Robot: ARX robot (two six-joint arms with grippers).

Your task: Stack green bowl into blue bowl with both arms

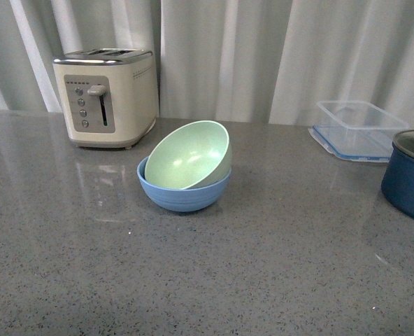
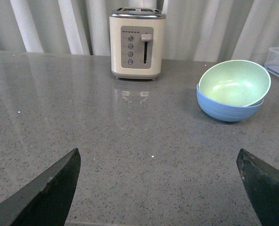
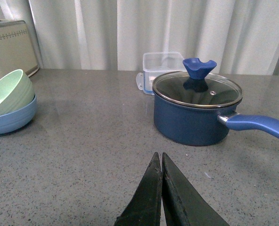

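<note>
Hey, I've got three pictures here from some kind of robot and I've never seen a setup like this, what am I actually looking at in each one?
This is a robot with two arms, each ending in a gripper. One picture comes from a camera on its body, looking ahead; no arm shows there. The other two come from cameras on its wrists.

On the grey counter a green bowl sits tilted inside a blue bowl. Behind them stands a cream toaster. To the right are a clear plastic container and a dark blue pot with a glass lid.

In the left wrist picture, the two black shapes at the lower corners are the left gripper, open wide. In the right wrist picture, the right gripper has its fingers pressed together, shut. Neither holds anything.
</note>
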